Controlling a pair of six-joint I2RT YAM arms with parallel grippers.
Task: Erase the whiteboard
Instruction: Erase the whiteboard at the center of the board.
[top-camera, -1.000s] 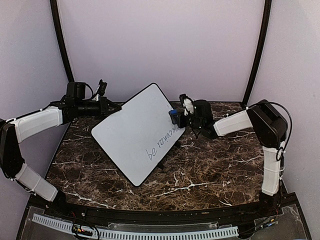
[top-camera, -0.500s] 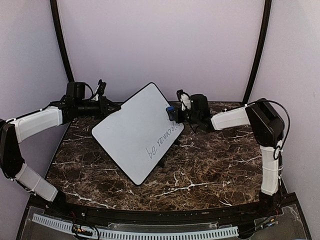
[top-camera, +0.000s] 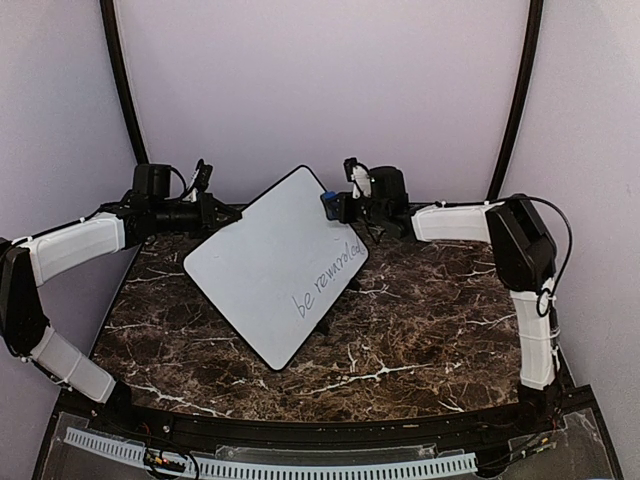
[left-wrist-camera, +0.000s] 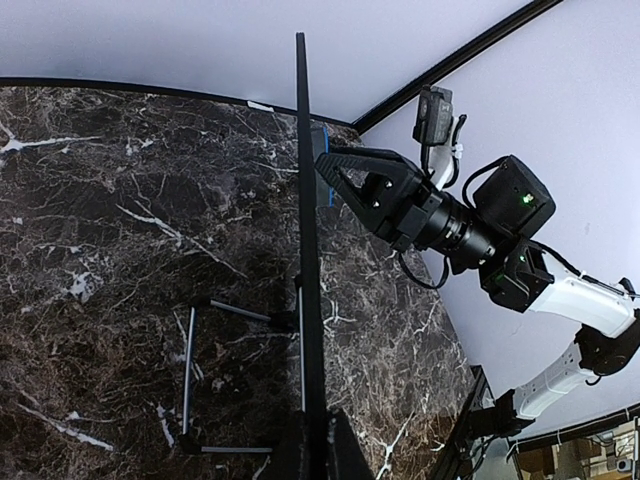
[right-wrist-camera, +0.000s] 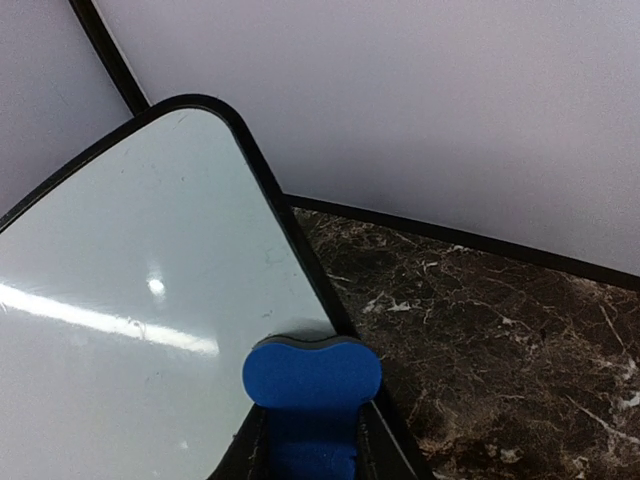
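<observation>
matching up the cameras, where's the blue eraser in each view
top external: blue eraser centre, at the whiteboard's upper right edge.
left wrist: thin blue strip right of the edge-on whiteboard, upper middle.
right wrist: bottom centre, between the fingers.
shared landmark: the whiteboard's black rim.

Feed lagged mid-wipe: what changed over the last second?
The right end effector, gripping the blue eraser, slid up the whiteboard along its right edge toward the far corner. The left end effector still clamps the opposite edge; the whiteboard has not moved and its writing remains.
</observation>
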